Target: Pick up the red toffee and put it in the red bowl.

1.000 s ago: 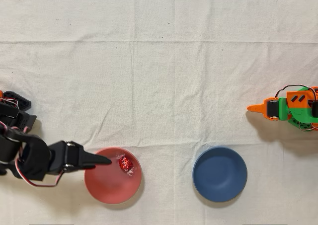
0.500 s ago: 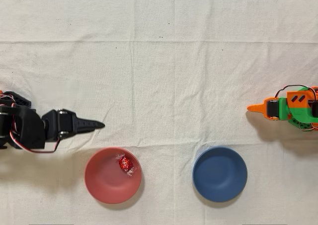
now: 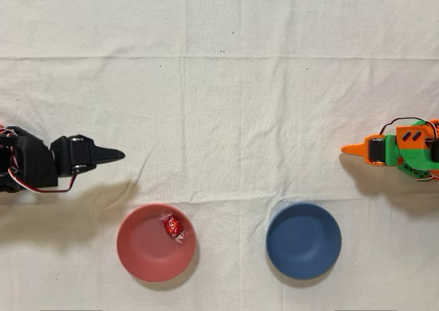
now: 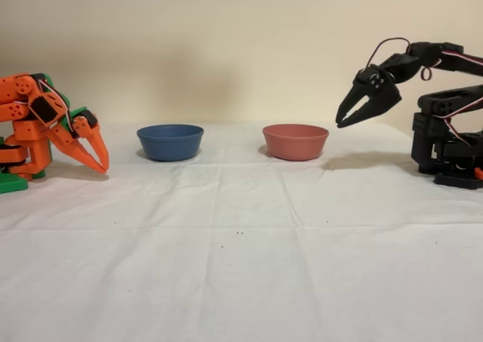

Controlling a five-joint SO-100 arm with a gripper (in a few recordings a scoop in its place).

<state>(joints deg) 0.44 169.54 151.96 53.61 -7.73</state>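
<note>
Red toffee (image 3: 173, 225) lies in red bowl (image 3: 144, 252), blue bowl (image 3: 303, 240) beside; jaws (image 4: 349, 115) slightly open.

Two bowls, one red bowl (image 3: 156, 242) and one blue bowl (image 3: 303, 240); one red toffee (image 3: 173, 226); two arms.

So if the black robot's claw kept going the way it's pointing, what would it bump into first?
Probably nothing soon. In the overhead view the gripper points right across bare cloth, passing above the red bowl. The fixed view shows it tilted down, so maybe the cloth.

Soft, even, warm light; faint shadows beside both bowls; sharp focus throughout.
</note>
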